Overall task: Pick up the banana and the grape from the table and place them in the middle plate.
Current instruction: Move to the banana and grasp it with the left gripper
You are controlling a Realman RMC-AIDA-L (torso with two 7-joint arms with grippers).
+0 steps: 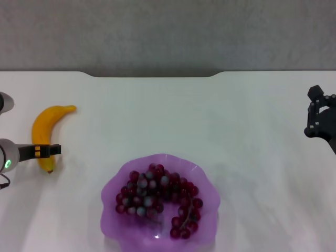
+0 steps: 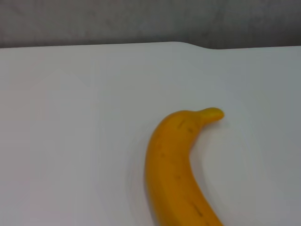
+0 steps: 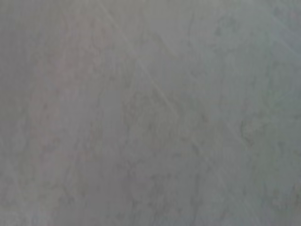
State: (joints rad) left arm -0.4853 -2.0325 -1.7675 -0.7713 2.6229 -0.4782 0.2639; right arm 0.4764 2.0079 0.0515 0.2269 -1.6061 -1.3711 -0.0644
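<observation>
Head view: grape (image 1: 157,197) in middle plate (image 1: 113,184).

The table (image 1: 236,157) looks smooth matt white, the middle plate (image 1: 112,189) translucent glossy purple plastic, the banana (image 2: 174,174) smooth-skinned, and the grape (image 1: 157,197) partly grey-bloomed.

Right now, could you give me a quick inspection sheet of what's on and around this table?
Surface: white table, notch in far edge.
Job's things: banana lying on the table, at the left; grapes already in the purple plate.
Clutter: nothing seen.
Grippers: left gripper over the banana's near end; right gripper off at the table's right edge.
Cables: thin dark one by the left arm.
Surroundings: grey wall behind.
</observation>
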